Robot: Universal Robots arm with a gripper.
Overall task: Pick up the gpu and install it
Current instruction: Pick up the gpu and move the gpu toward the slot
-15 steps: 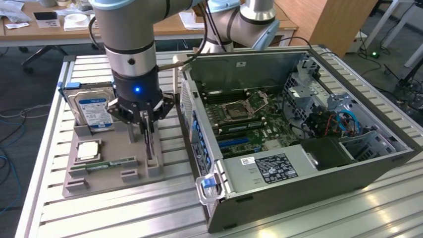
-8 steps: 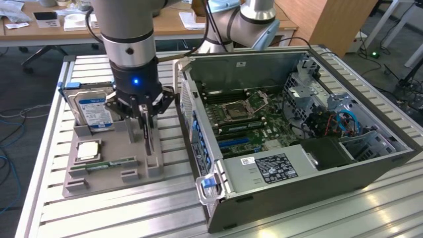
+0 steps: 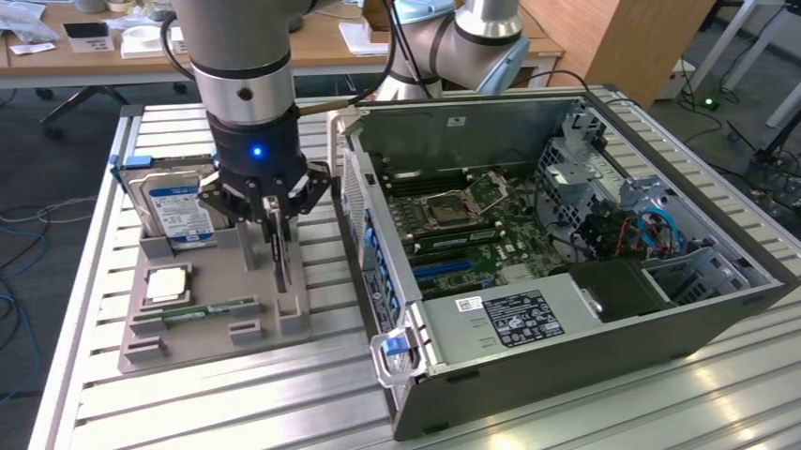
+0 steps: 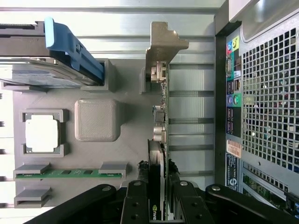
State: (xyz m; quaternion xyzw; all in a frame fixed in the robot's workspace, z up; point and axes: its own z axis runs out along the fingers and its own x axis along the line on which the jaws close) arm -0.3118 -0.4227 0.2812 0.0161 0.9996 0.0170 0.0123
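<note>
My gripper [image 3: 278, 236] is partway closed, pinching the gpu [image 4: 160, 116], which is held on edge above the grey tray [image 3: 219, 272] on the counter [image 3: 188, 403]. The hard drive [image 3: 175, 202] sits well apart on one side. The open PC case [image 3: 564, 309] is near on the other, with a bare strip of counter between.

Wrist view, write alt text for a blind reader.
A black gripper clamps a thin green gpu card held on edge above a grey plastic tray. The tray holds a blue-framed hard drive, a square silver chip and a green memory stick, beside a perforated grey computer case.
</note>
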